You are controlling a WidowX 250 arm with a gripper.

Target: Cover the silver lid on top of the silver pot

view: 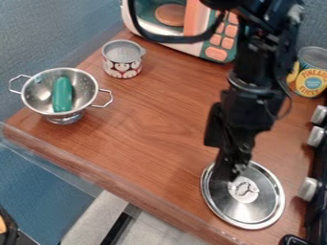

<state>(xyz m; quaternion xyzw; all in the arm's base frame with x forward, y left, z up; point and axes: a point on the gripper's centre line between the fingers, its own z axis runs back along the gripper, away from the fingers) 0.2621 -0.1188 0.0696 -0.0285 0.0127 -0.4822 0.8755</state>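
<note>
The black gripper (pixel 231 173) hangs down from the top right over the upper left part of the silver lid (pixel 265 203), close to the lid's central knob. The round lid lies flat on the wooden counter near its front edge; the gripper hides part of its upper left. I cannot tell whether they touch. On the left side stands the silver pot (pixel 87 82), colander-like, with two wire handles and a small foot. It is uncovered, and a green oblong object (pixel 62 94) lies inside it.
A patterned tin (pixel 123 59) stands right of the pot, further back. Behind it is a toy microwave (pixel 191 47). A pineapple can (pixel 310 76) stands at the back right, and stove knobs (pixel 308 189) line the right edge. The counter's front edge (pixel 115 184) runs diagonally below.
</note>
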